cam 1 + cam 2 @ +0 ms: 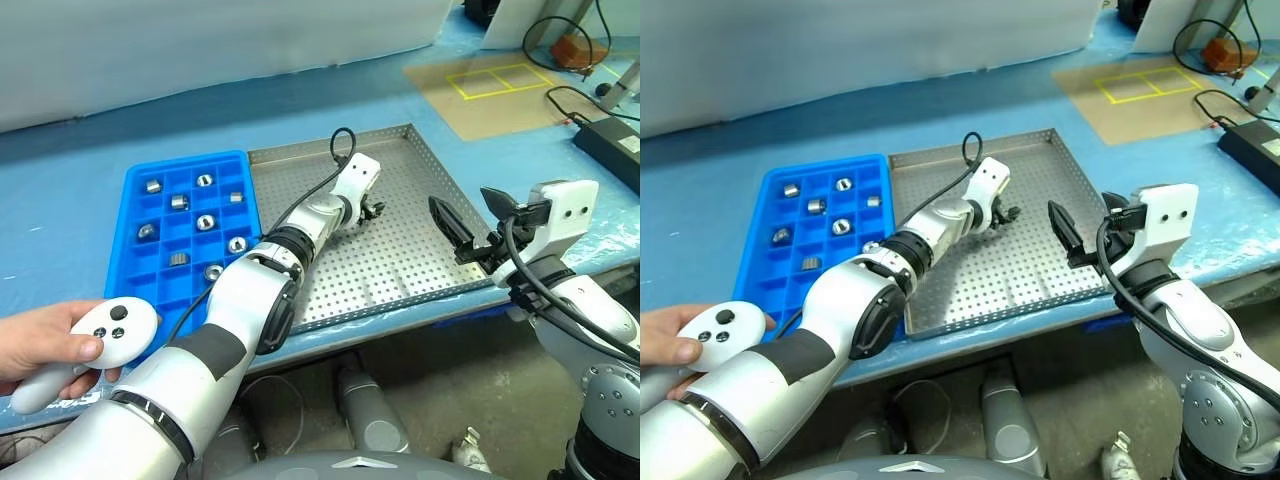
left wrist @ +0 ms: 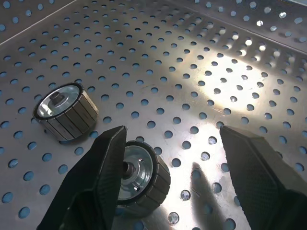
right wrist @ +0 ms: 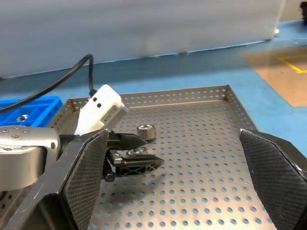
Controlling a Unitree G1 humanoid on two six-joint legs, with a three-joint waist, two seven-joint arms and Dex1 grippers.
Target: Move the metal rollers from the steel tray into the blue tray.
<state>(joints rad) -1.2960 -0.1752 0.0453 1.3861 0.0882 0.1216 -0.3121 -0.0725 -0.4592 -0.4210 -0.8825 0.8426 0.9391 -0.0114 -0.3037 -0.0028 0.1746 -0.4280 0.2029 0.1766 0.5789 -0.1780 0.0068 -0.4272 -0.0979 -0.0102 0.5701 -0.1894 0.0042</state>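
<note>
The left gripper [image 2: 175,187] hangs low over the steel tray [image 1: 400,270], its 2 black fingers spread apart and holding nothing. 1 metal roller [image 2: 139,179] lies on the perforated floor right against the inner side of one finger [image 2: 103,182], between the 2 fingers but not clamped. A 2nd roller [image 2: 64,111] sits just beside it on the same floor, outside the fingers. Both rest tilted, with the central hole in one end face showing. From the right wrist view these 2 rollers lie around the middle of the steel tray, 1 under the left gripper's fingers and 1 a little beyond them.

The right gripper [image 1: 470,228] is held over the steel tray's near right corner, well apart from the rollers, jaws spread wide and empty.

The blue tray [image 1: 135,265] lies just beside the steel tray on its left, their long edges nearly touching, on the blue bench [image 1: 70,190]. About 8 rollers sit in it, 1 to a square compartment, spread across its upper and middle rows.

At the near left a person's hand [image 1: 35,345] holds a white controller [image 1: 95,345].
</note>
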